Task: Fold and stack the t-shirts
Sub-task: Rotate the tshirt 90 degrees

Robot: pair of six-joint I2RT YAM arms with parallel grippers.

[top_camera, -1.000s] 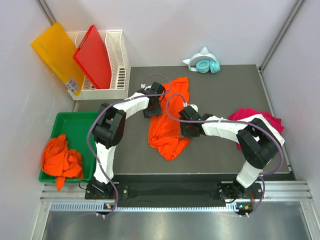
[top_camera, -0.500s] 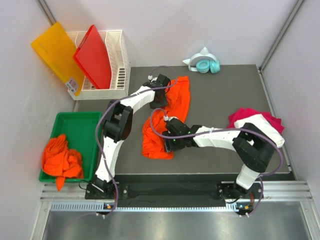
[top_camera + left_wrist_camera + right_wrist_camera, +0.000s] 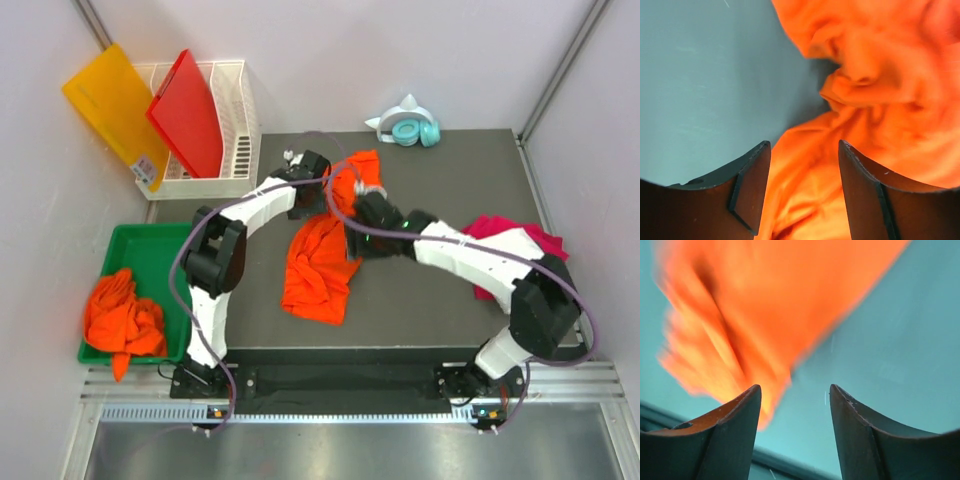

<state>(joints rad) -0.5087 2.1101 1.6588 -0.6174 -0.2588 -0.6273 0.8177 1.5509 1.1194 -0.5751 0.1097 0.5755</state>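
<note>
Orange cloth comes first on my far left: crumpled orange t-shirts (image 3: 120, 312) heaped at the near end of a green plastic tray (image 3: 150, 235). Next, my left fingers (image 3: 306, 200) stand spread wide over the far-left edge of the bright orange soft t-shirt (image 3: 318, 265), with folds lying under the gap and nothing pinched. That shirt lies rumpled on the smooth dark grey bench (image 3: 450, 170) as a long strip, its long axis running from the far side toward my bases and drifting left. My right fingers (image 3: 358, 222) are spread too, at its right edge, with bare bench between the tips and cloth just beside them. Both arms are about equally near, so I judge each should take a side. Furthest right, a bunched magenta-pink t-shirt (image 3: 500, 228) lies under my right arm.
</note>
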